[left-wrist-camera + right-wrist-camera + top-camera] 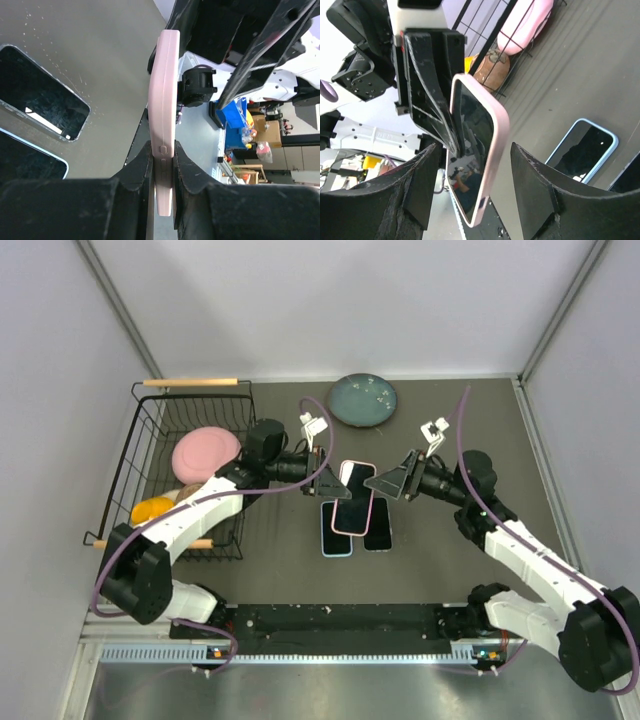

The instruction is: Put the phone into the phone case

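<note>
Soft, even light is coming from overhead in the top view, leaving only faint shadows on the dark tabletop (275, 572). The left end effector (162, 157) is showing up black and blurred at close range against a bright, slightly washed-out background. The phone (475, 135) screen is mirroring the room while the right end effector (474, 150) is sitting out of focus.

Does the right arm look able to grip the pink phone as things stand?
Probably yes. The right pincer stands open astride the pink phone, with nothing else inside its gap. The left pincer clamps the phone's other edge.
</note>
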